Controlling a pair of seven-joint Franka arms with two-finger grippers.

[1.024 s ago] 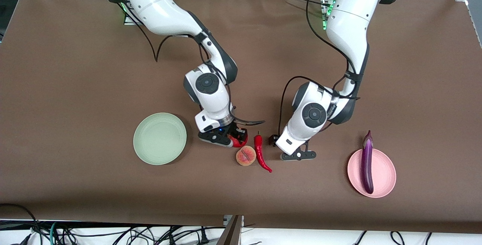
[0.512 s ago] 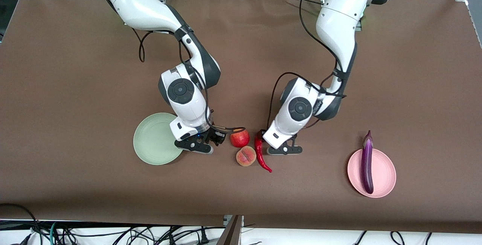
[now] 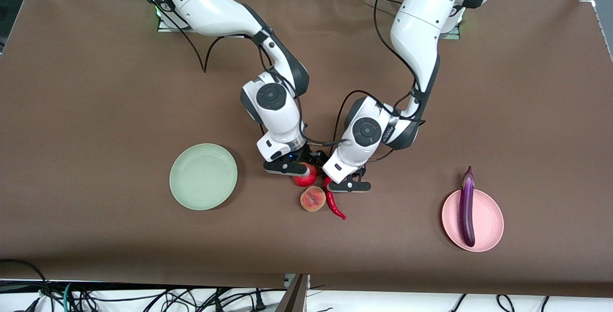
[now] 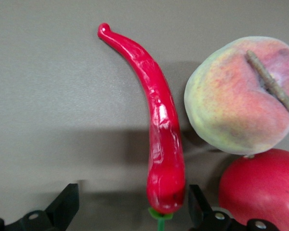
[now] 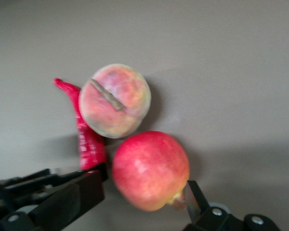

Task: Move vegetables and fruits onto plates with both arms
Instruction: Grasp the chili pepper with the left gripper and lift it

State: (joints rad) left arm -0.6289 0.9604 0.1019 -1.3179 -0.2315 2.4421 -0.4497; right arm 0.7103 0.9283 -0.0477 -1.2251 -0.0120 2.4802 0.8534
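A: How far is the transfer advanced, taken from the largest items down?

B: The table [image 3: 96,86] is shown with both arms reaching to its middle. Two plates are set toward the edge nearest the front camera. The mint green plate [image 3: 203,176], toward the right arm's end, is shown bare. The pink plate [image 3: 483,228], toward the left arm's end, is occupied by the eggplant [image 3: 466,205], whose stem cap overhangs the rim. One of four items is thus judged delivered.

A: Where are the remaining three found?

B: They are clustered at the table's middle, between the plates. The pomegranate [image 5: 150,170] is flanked by the spread fingers of the right gripper [image 5: 139,202], which is still above it; a grip is not yet closed. The peach [image 3: 312,198] is seen just beside the pomegranate, nearer the front edge, apparently touching it, and is untouched by either claw. The chili pepper [image 4: 160,130] lies against the peach, and its stem end is bracketed by the left gripper [image 4: 130,204], whose fingers are also held apart, clear of the pepper.

A: What is left?

B: Both fruits are judged still to be carried to the green plate, and the chili is expected to join the eggplant. Because the three items crowd one another, disturbance of the peach during either pick is considered a risk.
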